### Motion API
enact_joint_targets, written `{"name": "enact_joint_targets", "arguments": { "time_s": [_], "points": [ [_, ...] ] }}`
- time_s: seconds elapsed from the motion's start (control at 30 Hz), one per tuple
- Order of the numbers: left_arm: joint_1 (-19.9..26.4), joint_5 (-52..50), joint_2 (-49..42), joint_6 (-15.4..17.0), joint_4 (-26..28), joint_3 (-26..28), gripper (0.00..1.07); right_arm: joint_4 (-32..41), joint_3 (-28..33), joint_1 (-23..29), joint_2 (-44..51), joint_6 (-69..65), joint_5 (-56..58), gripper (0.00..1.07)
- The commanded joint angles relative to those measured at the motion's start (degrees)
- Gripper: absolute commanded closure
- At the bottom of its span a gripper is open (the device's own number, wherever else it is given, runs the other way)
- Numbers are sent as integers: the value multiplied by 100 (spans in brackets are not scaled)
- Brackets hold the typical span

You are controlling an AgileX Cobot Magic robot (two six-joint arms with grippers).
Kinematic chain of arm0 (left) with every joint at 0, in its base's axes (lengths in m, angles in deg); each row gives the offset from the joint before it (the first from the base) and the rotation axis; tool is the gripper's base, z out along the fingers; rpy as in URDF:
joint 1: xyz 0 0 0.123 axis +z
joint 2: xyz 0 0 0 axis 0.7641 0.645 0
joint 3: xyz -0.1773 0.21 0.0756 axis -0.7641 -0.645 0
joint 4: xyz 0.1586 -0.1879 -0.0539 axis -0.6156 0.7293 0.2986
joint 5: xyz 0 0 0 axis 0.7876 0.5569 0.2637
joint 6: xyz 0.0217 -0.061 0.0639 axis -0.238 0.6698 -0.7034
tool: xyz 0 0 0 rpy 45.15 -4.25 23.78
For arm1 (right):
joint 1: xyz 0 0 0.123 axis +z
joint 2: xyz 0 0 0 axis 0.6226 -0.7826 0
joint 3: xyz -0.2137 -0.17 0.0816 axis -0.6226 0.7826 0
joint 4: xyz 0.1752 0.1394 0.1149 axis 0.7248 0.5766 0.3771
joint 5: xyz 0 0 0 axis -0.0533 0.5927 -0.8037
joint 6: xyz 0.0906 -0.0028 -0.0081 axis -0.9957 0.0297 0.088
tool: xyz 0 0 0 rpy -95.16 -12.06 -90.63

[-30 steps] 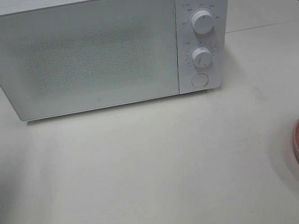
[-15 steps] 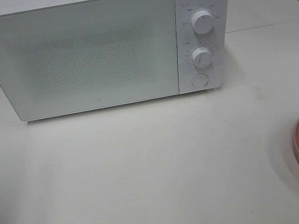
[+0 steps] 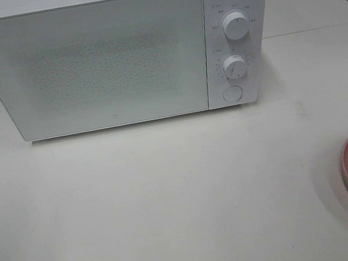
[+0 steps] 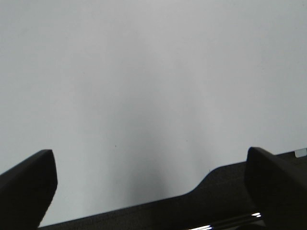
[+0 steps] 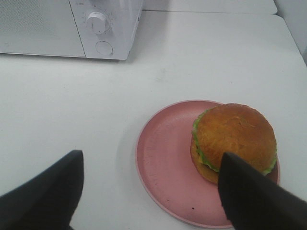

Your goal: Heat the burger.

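Sitting on a pink plate [image 5: 163, 163], the burger [image 5: 235, 141] lay untouched beneath the right hand [image 5: 153, 191], fingers apart. The left hand [image 4: 151, 187] gaped over bare worktop [image 4: 144, 96].

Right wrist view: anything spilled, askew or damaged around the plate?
Nothing much. The burger sits upright and intact but off-centre on the pink plate, toward one rim. A few dark specks dot the plate. The microwave door is shut.

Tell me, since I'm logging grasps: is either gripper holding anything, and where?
Nothing is held. Both grippers are open and empty; the right gripper hovers above the burger on its plate.
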Motion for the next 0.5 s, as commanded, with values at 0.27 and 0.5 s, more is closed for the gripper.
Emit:
{"name": "enact_joint_targets", "arguments": {
  "time_s": [0.27,0.5],
  "points": [
    [23,-97,-1146,34,487,-17,8,-34,6,-46,160,-17,-34,32],
    [23,-103,-2074,34,476,-17,8,-34,6,-46,160,-17,-34,32]
  ]
}}
